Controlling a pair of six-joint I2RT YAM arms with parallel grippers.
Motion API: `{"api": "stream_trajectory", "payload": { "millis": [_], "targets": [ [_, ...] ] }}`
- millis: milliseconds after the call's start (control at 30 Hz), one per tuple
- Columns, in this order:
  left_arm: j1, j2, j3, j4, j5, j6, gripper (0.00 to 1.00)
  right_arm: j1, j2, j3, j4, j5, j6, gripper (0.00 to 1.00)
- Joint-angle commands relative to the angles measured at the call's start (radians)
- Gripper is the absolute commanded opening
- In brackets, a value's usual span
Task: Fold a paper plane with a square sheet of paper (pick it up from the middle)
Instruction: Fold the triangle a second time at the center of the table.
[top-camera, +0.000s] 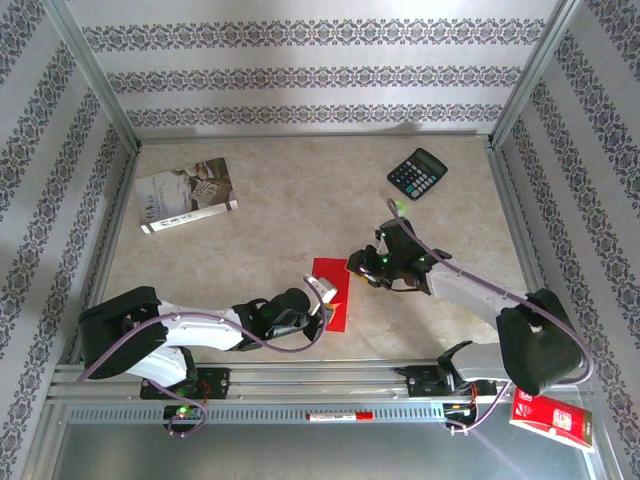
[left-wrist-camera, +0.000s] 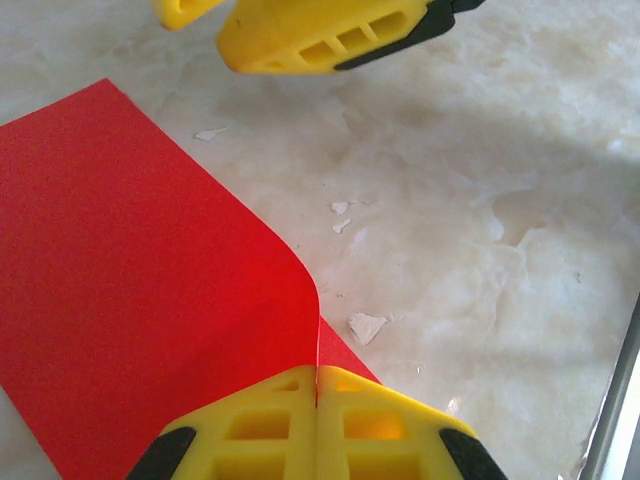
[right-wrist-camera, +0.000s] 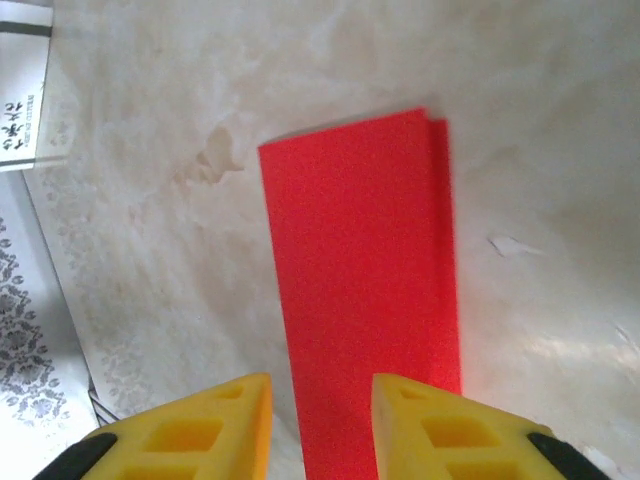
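Note:
The square sheet of paper (top-camera: 335, 288) is bright red and lies folded in half as a long strip on the table, just in front of the arms. My left gripper (left-wrist-camera: 317, 385) is shut on the strip's near edge, and the top layer (left-wrist-camera: 130, 280) curls up into the jaws. My right gripper (right-wrist-camera: 322, 400) hovers open over the strip's other end (right-wrist-camera: 360, 260), with the paper showing in the gap between its fingers. Its yellow fingers (left-wrist-camera: 320, 35) also appear in the left wrist view. In the top view the two grippers (top-camera: 324, 296) (top-camera: 358, 268) stand close together. A paper plane is out of view.
A black calculator (top-camera: 417, 173) lies at the back right. A grey-white booklet (top-camera: 187, 193) sits at the back left. A glossy red packet (top-camera: 552, 420) rests off the table's near right corner. Small paper scraps (left-wrist-camera: 366, 326) dot the marbled tabletop (top-camera: 270, 200).

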Motion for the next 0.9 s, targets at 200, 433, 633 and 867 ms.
{"api": "stream_trajectory", "payload": {
  "millis": [200,433,633,867],
  "targets": [
    [0.049,0.02,-0.019,0.118,0.091,-0.139,0.0,0.015,0.229,0.132,0.009,-0.053,-0.191,0.22],
    [0.07,0.027,-0.021,0.121,0.119,-0.17,0.0,0.004,0.352,0.195,-0.02,-0.05,-0.291,0.18],
    [0.121,0.045,-0.028,0.15,0.169,-0.222,0.0,0.004,0.417,0.222,-0.071,-0.052,-0.372,0.17],
    [0.197,0.082,-0.01,0.154,0.267,-0.245,0.0,0.013,0.427,0.229,-0.146,-0.011,-0.459,0.16]
  ]
}}
